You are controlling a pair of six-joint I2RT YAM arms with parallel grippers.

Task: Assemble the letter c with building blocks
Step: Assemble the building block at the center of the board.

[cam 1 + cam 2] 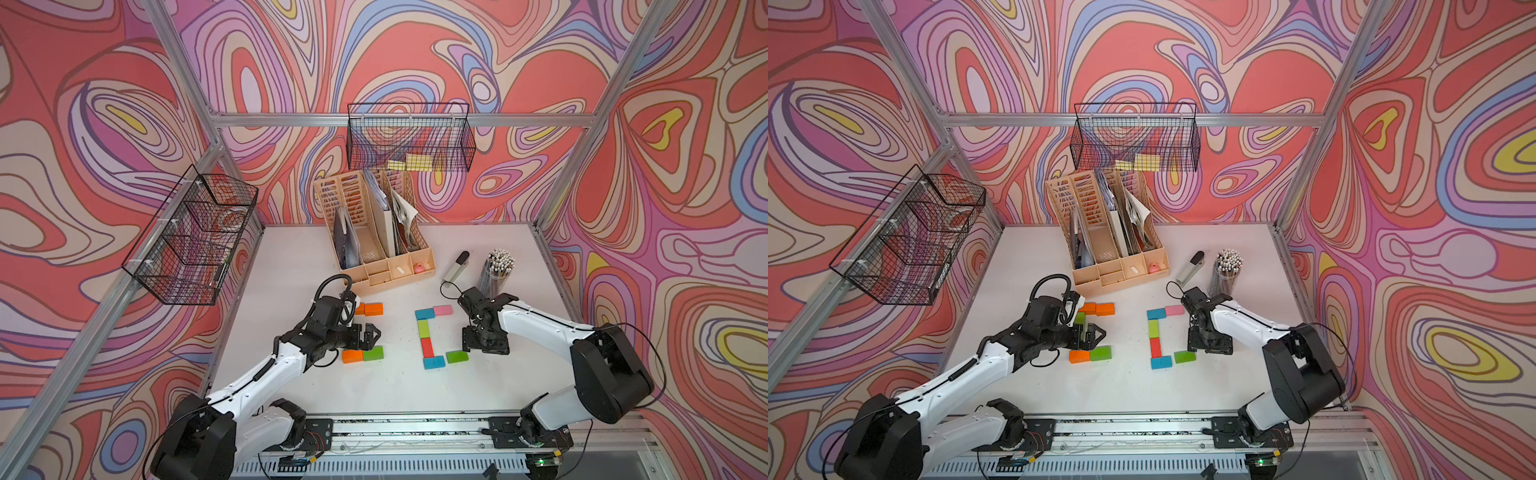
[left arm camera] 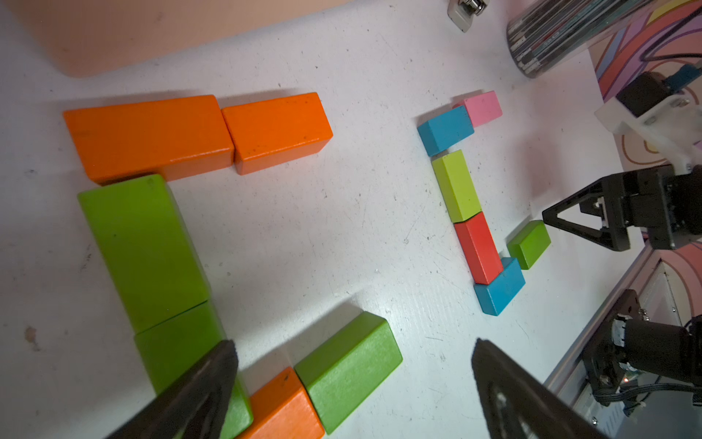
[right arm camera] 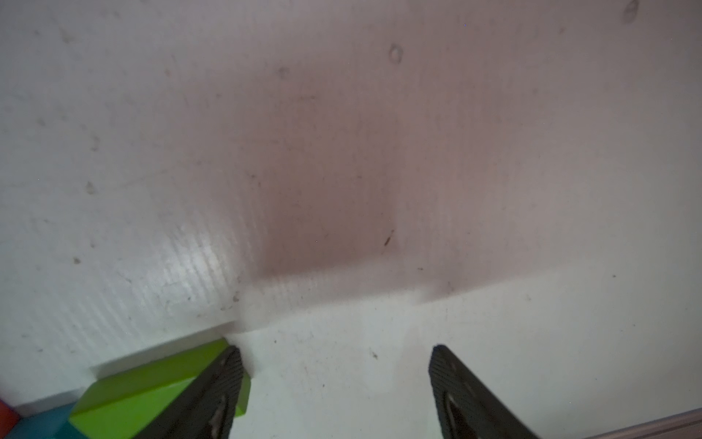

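Two C shapes of building blocks lie on the white table [image 1: 395, 395]. The left-hand one has orange blocks [image 1: 370, 308] at the far end, green blocks [image 2: 144, 247] down its side, and an orange block [image 1: 352, 355] with a green block [image 1: 372, 353] at the near end. My left gripper [image 2: 353, 346] hovers open inside this shape, holding nothing. The right-hand one runs pink [image 1: 443, 309], blue [image 1: 424, 313], lime [image 1: 424, 329], red [image 1: 427, 347], blue [image 1: 434, 362], green [image 1: 457, 356]. My right gripper [image 3: 336, 351] stands open just right of that green block [image 3: 152, 384]; one finger overlaps its end, and only bare table lies between the jaws.
A beige file organiser [image 1: 374, 249] stands behind the blocks. A white stapler [image 1: 455, 266] and a cup of pencils [image 1: 496, 270] sit at the back right, close to my right arm. Wire baskets hang on the back wall [image 1: 409, 137] and the left wall [image 1: 191, 237].
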